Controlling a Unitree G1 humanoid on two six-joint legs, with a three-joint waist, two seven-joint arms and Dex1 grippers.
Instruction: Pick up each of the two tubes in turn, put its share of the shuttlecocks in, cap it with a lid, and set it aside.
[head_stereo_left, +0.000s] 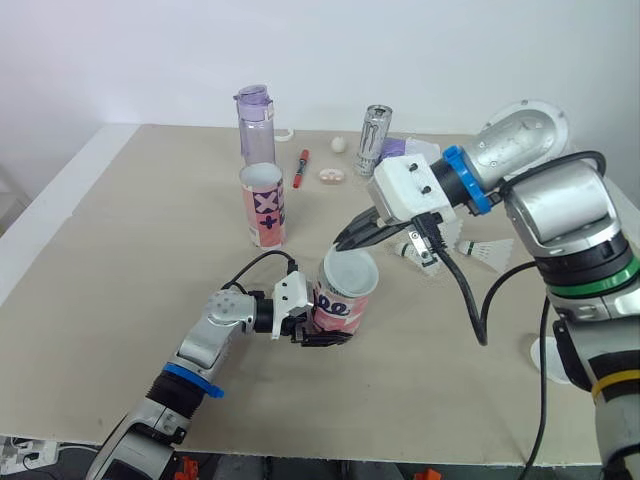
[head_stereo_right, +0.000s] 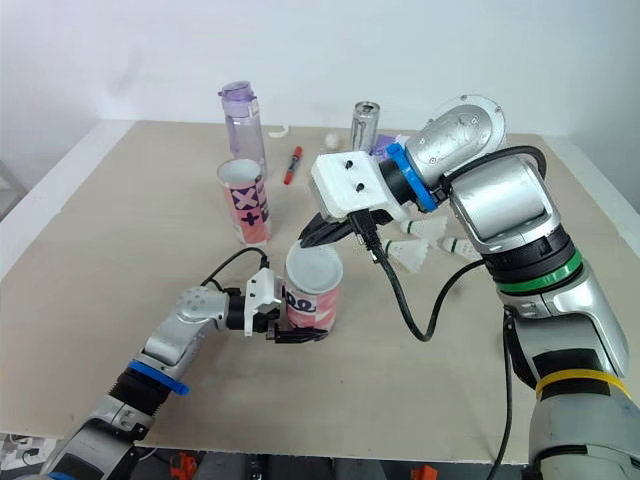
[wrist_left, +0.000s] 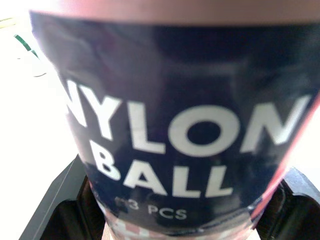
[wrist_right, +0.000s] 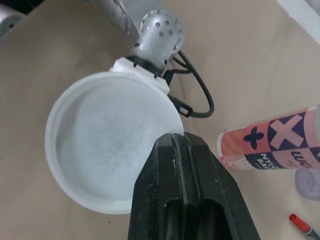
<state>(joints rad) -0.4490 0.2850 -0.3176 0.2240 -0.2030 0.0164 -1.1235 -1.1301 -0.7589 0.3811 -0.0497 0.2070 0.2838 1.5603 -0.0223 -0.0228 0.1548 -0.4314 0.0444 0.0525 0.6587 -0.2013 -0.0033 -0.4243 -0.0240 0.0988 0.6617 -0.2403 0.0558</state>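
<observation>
Near middle of table, L gripper (head_stereo_left: 318, 332) is clenched round the lower part of an upright tube (head_stereo_left: 340, 300). Bare tabletop lies wide to the tube's left & front. L wrist view reads its print, "NYLON BALL". Just above the tube, R gripper (head_stereo_left: 352, 238) pinches rim of white lid (wrist_right: 107, 140) over the tube's mouth. Behind-left of the tube stands second tube (head_stereo_left: 264, 205). Shuttlecocks (head_stereo_left: 480, 252) lie to the tube's right, past the R arm.
</observation>
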